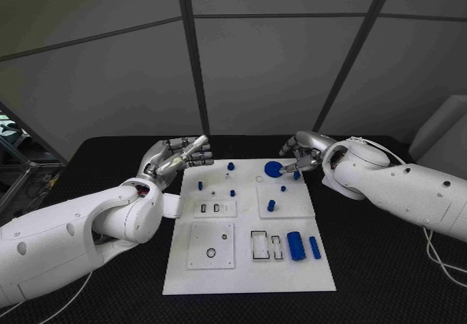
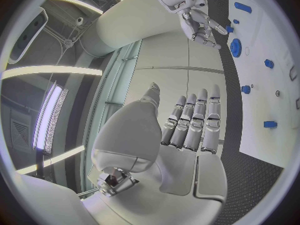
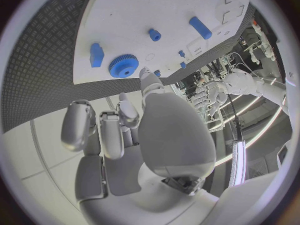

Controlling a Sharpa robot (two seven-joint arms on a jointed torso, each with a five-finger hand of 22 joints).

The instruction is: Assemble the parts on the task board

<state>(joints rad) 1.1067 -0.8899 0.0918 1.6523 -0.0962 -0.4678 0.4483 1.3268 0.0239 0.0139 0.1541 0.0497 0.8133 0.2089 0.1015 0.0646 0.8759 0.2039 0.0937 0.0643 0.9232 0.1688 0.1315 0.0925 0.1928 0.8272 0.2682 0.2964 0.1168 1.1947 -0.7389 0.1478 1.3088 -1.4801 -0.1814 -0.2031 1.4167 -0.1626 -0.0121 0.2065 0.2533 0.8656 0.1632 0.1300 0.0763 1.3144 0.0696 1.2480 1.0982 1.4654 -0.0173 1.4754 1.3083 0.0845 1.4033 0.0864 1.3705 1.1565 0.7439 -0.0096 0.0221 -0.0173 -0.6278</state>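
A flat white board point(image 1: 248, 270) of smooth plastic is laid on the black, diamond-textured tabletop point(image 1: 389, 270). The left hand point(image 1: 180, 158), silver and jointed, is held above the board's far left corner with its fingers point(image 2: 194, 120) stretched out straight and close together, empty, with nothing gripped. The right hand point(image 1: 299, 154) is poised over the far right corner, its fingers point(image 3: 100, 130) loosely curled and apart; nothing is seen between them. Just below those fingertips a round blue gear point(image 1: 273, 170) with a toothed rim is seated on the board, and a short blue peg point(image 1: 297, 175) stands beside it. Further small blue pegs point(image 1: 231, 166) are set upright between the two hands. Nearer the robot, well away from both hands, a thick blue cylinder point(image 1: 295, 246) and a slimmer blue bar point(image 1: 314, 247) lie beside rectangular recesses.
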